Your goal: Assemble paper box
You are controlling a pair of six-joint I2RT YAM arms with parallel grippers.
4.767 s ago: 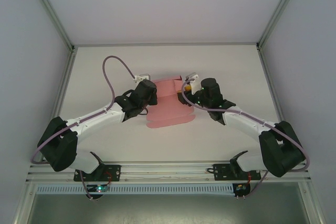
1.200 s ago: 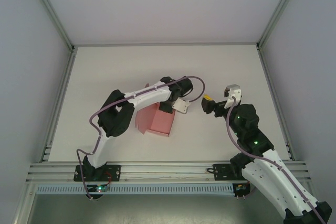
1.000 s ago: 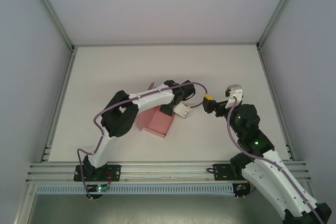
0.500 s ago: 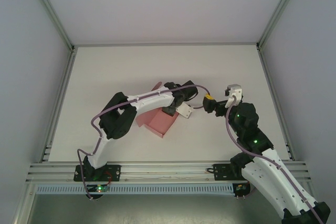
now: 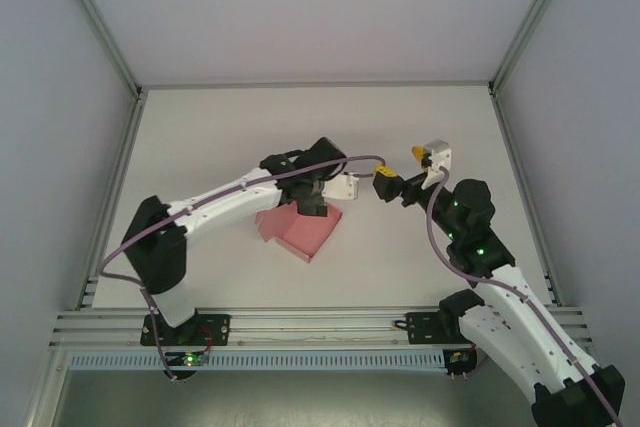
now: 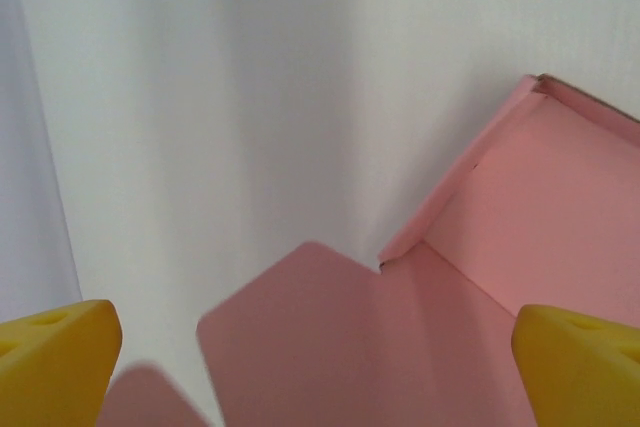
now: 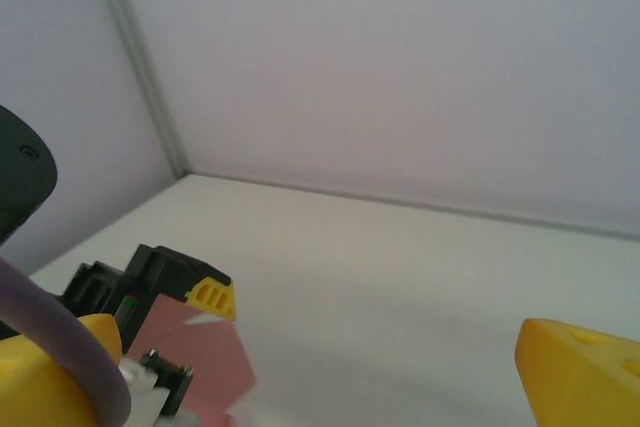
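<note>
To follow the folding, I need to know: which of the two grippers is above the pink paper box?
The left gripper: it points down at the paper box, its jaws open. The right gripper hangs beside the box, above the table.

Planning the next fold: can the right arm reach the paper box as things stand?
Probably, on its right side: the open right gripper hovers close by, but the left gripper sits over the paper box.

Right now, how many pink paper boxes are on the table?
1. The pink paper box lies in the middle of the table, beneath the open left gripper. The left arm hides part of it.
</note>
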